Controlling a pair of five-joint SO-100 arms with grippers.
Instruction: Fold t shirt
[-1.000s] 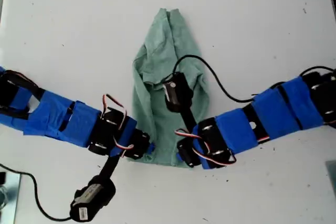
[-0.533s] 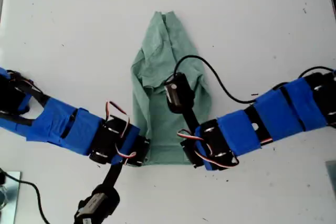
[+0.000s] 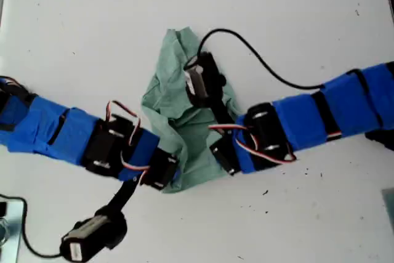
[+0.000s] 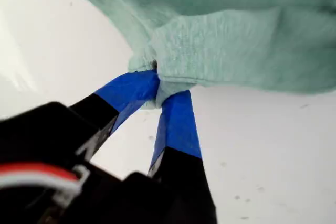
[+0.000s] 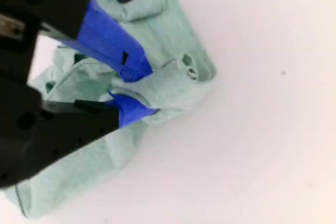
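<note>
Both tools (image 4: 157,95) (image 5: 139,95) pinch t shirt (image 3: 169,100) (bunched).

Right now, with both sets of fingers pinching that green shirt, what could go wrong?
My first gripper pinches only a small bit of the t shirt at its edge, so the cloth might slip free. My second gripper grips a bunched wad, perhaps several layers, which could drag unevenly. The shirt lies crumpled between both arms, so the fold may come out crooked.
</note>
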